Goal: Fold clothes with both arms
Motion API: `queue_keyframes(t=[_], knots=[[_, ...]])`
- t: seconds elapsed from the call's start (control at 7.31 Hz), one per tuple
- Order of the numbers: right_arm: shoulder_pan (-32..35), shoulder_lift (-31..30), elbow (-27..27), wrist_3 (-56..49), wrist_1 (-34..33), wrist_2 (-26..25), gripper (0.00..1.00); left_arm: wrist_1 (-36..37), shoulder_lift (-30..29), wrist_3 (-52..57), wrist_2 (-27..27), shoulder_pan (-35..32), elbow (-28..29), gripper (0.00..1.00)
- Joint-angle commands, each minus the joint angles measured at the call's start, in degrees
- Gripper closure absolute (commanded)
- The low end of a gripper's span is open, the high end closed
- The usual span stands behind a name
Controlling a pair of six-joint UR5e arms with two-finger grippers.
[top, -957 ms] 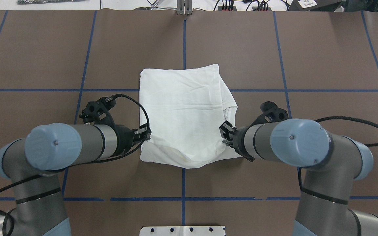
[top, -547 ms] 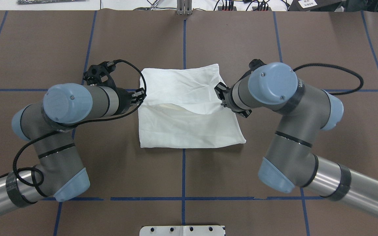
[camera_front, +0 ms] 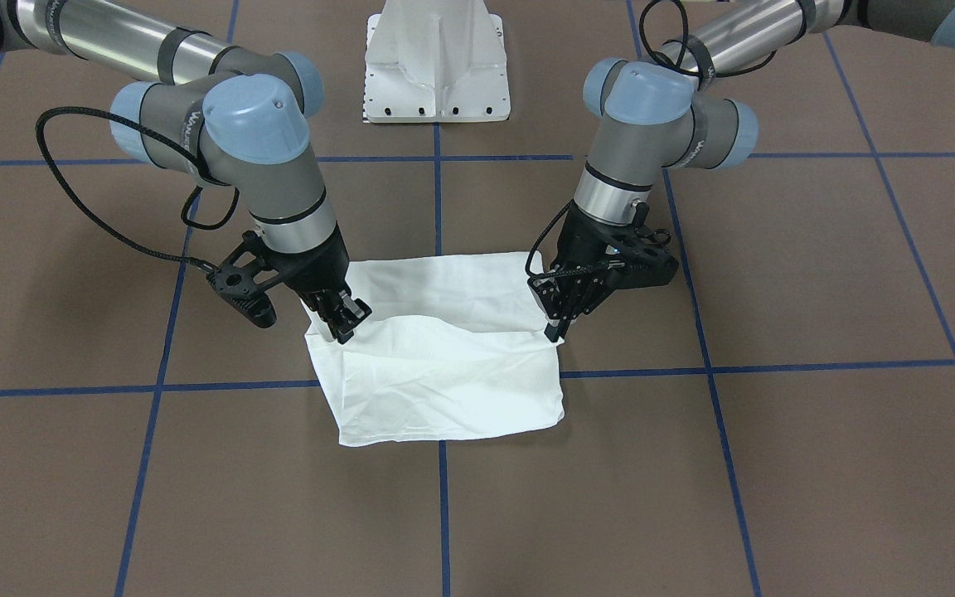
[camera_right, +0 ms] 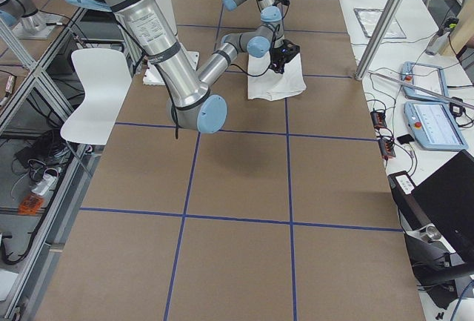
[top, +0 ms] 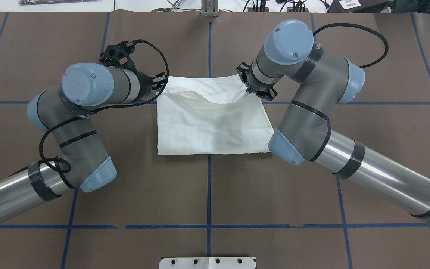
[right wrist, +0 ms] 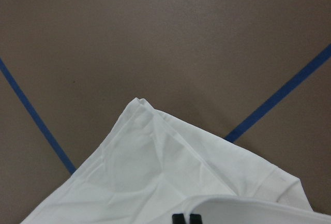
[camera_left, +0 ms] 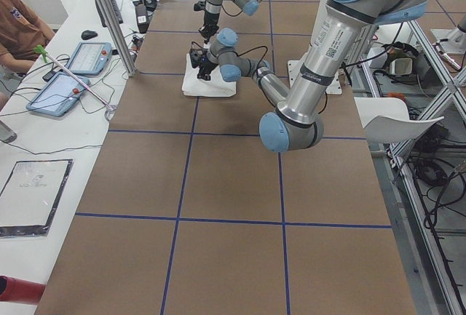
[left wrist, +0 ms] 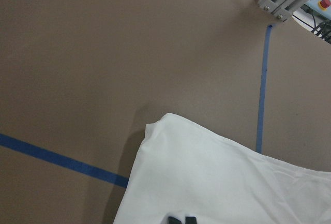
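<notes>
our left gripper (top: pixel 161 83) and right gripper (top: pixel 247 86) pinch the lifted edge of the white t-shirt (top: pixel 211 127), upper centre overhead; its slack middle may crease if we release unevenly.

A white pedestal base (camera_front: pixel 436 75) stands on the brown table (camera_front: pixel 817 265) (gridded in blue).
</notes>
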Motion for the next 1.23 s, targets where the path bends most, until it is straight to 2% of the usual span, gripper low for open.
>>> queue_keyframes(t=[0.0, 0.14, 0.27, 0.41, 0.82, 0.96, 1.09], knots=[[0.8, 3.2, -7.0, -0.5, 4.1, 0.7, 1.0, -3.0, -0.9, 1.3, -0.3, -0.8, 4.4, 1.0], [1.9, 3.6, -10.7, -0.6, 6.8, 0.9, 0.73, -5.1, -2.1, 1.4, -0.1, -0.8, 8.1, 1.0], [3.4, 4.0, -14.3, -3.4, 10.7, 1.8, 0.01, -5.2, -3.1, 3.9, -0.1, -2.5, 10.2, 0.65], [6.6, 3.5, -15.4, -8.9, 11.0, 5.9, 0.0, -5.6, -3.1, 8.6, -0.3, -5.3, 10.6, 0.58], [10.8, 0.6, -16.5, -18.3, 11.1, 7.5, 0.0, -6.0, -2.3, 13.1, -0.4, -7.3, 10.8, 0.58], [12.9, -2.3, -16.0, -23.3, 11.2, 9.1, 0.0, -6.8, -0.5, 17.4, -2.0, -8.2, 10.5, 0.58], [14.4, -6.7, -14.0, -29.8, 11.4, 10.8, 0.0, -12.4, 4.0, 22.8, -5.3, -9.2, 10.3, 0.58]])
